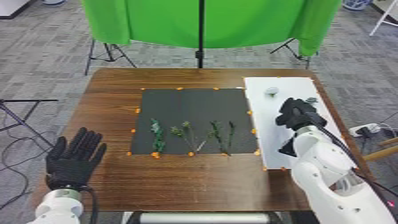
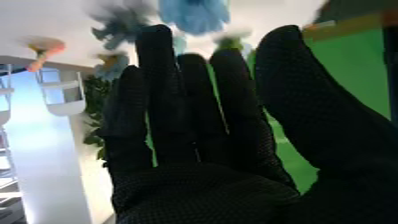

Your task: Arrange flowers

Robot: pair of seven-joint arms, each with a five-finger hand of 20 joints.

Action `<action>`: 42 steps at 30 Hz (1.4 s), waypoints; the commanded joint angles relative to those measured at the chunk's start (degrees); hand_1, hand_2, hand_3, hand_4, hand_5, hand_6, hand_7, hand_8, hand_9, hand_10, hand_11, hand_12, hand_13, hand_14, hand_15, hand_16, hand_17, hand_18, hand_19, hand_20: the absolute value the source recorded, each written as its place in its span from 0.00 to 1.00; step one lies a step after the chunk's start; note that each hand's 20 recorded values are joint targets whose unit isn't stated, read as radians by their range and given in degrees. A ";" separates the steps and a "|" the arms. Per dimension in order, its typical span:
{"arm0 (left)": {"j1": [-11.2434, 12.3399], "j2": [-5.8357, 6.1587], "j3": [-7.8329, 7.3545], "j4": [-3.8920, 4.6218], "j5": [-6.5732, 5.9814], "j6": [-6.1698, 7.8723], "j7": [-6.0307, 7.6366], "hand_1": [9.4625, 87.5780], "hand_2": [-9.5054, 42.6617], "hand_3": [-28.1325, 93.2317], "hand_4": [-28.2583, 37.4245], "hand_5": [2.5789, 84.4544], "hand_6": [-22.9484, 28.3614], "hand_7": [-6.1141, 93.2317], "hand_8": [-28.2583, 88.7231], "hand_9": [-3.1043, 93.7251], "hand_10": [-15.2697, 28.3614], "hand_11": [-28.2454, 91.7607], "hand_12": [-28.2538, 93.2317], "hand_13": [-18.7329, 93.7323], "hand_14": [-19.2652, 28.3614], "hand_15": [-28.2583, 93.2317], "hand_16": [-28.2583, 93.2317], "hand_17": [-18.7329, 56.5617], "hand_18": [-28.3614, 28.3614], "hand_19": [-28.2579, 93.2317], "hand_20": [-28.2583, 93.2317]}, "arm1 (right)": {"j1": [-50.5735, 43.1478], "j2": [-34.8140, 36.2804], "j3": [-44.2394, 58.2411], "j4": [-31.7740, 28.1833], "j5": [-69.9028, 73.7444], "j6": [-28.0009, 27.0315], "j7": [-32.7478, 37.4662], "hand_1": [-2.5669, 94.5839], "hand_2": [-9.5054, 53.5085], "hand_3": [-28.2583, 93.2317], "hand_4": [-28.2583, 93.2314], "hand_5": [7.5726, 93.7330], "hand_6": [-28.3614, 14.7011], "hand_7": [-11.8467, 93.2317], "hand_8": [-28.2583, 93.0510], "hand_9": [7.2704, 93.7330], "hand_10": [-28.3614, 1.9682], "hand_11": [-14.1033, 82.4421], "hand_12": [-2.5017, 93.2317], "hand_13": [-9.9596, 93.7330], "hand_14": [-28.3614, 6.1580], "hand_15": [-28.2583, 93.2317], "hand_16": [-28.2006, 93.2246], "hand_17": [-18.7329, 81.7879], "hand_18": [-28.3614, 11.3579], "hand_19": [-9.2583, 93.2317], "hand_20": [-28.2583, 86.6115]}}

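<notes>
While the left hand [image 1: 75, 159] lies open over at its own side, the right hand [image 1: 298, 116], fingers straight and gripping nothing, is clearly nearer the pale flower [image 1: 272, 91] on the white sheet [image 1: 268, 112]. That bloom sits ahead of it and slightly leftward, so I'd guess the next reach wants a short forward, inward shift.

The table [image 1: 191, 187] looks like smooth wood, the dark mat [image 1: 182, 107] matt, the green drape [image 1: 155, 22] cloth
</notes>
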 commanded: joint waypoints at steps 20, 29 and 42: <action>0.65 -0.64 -0.40 -0.21 -1.00 -0.48 -0.34 0.19 0.54 0.84 0.00 0.54 0.63 0.21 0.15 0.45 0.68 0.45 0.32 0.46 0.68 0.48 0.18 0.18 0.73 0.55 0.34 | 3.84 -1.96 -9.25 -6.95 8.29 3.18 -5.08 0.67 0.00 0.81 0.00 0.81 0.63 0.35 0.26 0.89 0.53 0.27 0.48 0.74 0.53 0.68 0.57 0.51 0.16 0.92 0.61; 0.23 0.95 -0.02 0.08 -2.35 0.39 1.15 0.19 0.54 0.84 0.00 0.54 0.63 0.21 0.15 0.45 0.68 0.45 0.32 0.46 0.67 0.48 0.18 0.18 0.73 0.55 0.34 | 17.17 -14.55 -23.72 6.15 10.91 1.77 -23.22 0.66 0.00 0.82 0.00 0.79 0.64 0.37 0.26 0.88 0.55 0.27 0.47 0.72 0.54 0.68 0.57 0.50 0.19 0.91 0.61; -2.33 3.76 2.66 0.23 -4.10 2.35 1.42 0.19 0.54 0.85 0.00 0.55 0.63 0.22 0.15 0.45 0.68 0.45 0.32 0.46 0.68 0.49 0.18 0.18 0.73 0.55 0.34 | 24.45 -23.92 -34.80 20.23 2.72 5.71 -20.45 0.64 0.00 0.83 0.00 0.78 0.65 0.41 0.23 0.88 0.56 0.27 0.46 0.73 0.55 0.68 0.57 0.49 0.19 0.89 0.62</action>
